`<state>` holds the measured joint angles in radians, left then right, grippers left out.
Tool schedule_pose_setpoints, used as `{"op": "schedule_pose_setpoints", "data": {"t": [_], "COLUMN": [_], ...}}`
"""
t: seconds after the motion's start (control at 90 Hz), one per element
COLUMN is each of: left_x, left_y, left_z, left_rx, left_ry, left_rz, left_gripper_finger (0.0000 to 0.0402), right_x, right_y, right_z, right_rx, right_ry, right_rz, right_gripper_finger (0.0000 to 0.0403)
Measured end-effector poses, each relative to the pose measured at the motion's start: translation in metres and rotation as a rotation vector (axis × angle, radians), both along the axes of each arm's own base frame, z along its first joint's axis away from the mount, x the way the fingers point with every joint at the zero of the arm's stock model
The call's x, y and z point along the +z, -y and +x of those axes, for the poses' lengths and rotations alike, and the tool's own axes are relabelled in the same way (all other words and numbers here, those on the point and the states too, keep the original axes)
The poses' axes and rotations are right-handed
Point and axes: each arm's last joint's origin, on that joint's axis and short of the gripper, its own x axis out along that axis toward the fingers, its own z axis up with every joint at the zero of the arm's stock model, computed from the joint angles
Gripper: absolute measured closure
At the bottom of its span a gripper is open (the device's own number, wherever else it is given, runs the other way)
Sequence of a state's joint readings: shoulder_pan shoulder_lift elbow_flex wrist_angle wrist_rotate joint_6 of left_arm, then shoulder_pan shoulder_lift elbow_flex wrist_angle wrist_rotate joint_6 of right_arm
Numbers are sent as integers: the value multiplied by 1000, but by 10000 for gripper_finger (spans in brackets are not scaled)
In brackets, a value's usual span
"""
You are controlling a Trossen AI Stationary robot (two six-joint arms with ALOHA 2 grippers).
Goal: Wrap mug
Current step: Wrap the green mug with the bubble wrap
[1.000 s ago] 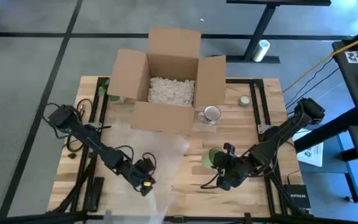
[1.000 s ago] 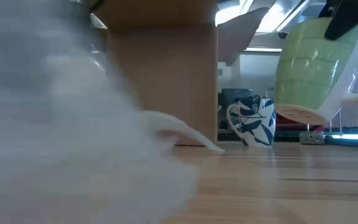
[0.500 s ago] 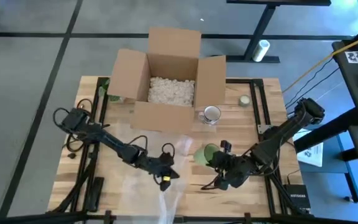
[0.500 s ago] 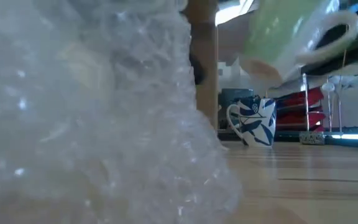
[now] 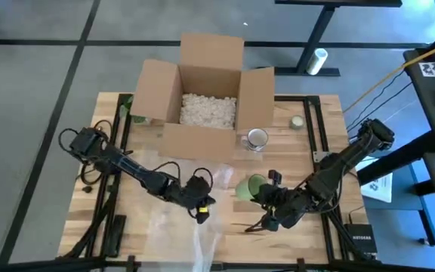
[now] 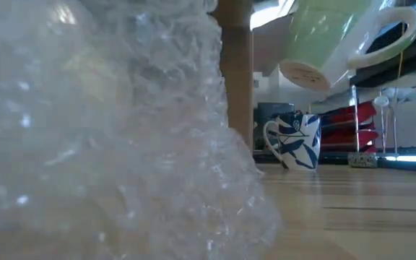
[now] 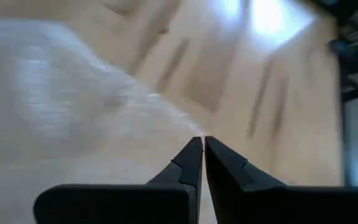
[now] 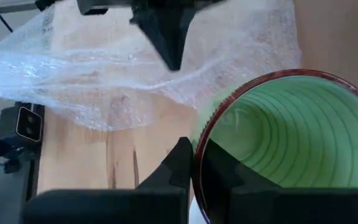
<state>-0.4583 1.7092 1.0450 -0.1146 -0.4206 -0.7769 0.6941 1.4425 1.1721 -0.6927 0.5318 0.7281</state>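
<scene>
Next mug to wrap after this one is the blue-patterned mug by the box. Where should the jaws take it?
Take the blue-patterned mug by its rim, coming straight down from above. It stands upright with its mouth open to the top, and in the low view its handle sticks out toward the cardboard box, so grip the wall on the side away from the handle and box, probably the freer side.

Place: a lab or workshop set up for packing trials, as far as can be judged.
Floor: a smooth grey floor with black lines is seen around the bench.
Bench: a wooden table (image 5: 319, 113) is fitted with dark rails.
Packing goods: an open cardboard box (image 5: 206, 91) filled with packing peanuts (image 5: 208, 110) and a sheet of bubble wrap (image 6: 100, 137) are laid out.
Background: red racks (image 6: 370, 137), only dimly made out, are glimpsed behind.
</scene>
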Motion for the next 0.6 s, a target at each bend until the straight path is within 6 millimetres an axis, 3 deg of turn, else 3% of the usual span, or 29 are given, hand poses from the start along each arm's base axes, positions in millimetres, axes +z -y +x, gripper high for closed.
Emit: {"op": "schedule_pose_setpoints", "data": {"t": [0.267,0.6], "left_x": [41,36], "left_y": [34,65], "left_z": [-32,-94], "left_rx": [51,298], "left_ry": [-178,-266], "left_rz": [161,101], "left_gripper_finger": [401,401], "right_x": [-7,-18], "right_y": [-2,-18], "right_z": [-7,-25], "right_rx": [-8,-37], "right_ry": [-37,-24], "right_rz": [-13,24], "right_gripper_finger": [403,403]}}
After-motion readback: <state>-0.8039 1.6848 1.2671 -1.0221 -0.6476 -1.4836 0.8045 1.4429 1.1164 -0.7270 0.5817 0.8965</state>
